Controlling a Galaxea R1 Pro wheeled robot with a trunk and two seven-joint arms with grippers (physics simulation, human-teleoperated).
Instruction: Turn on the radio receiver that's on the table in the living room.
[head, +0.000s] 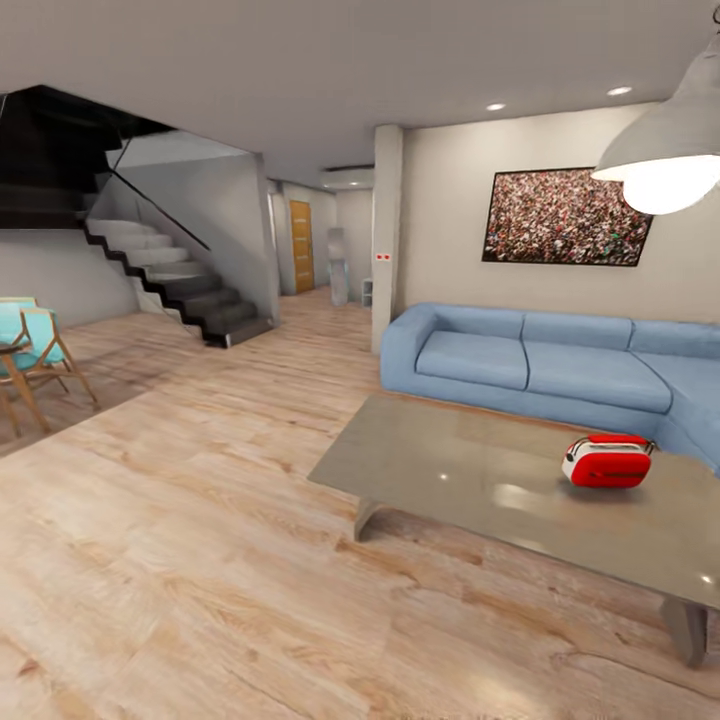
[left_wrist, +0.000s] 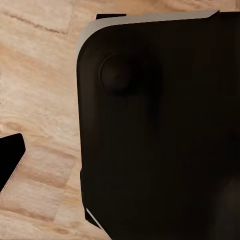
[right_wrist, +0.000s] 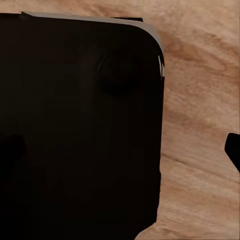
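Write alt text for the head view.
A red radio receiver sits on a glossy grey table in a living room, before a blue sofa. Wood floor stretches left toward a staircase.

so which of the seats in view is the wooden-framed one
The turquoise chair at the far left, with bare wooden legs. The blue sofa behind the table is fully upholstered.

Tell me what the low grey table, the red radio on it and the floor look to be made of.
Low oblong grey table: hard polished top, perhaps glass or lacquered stone; it mirrors the ceiling lights.
Small bright-red rounded radio receiver: seemingly glossy moulded plastic with a white side band; smooth and evenly coloured.
Light plank floor: wood or wood-look laminate, matte; grain and plank seams show.
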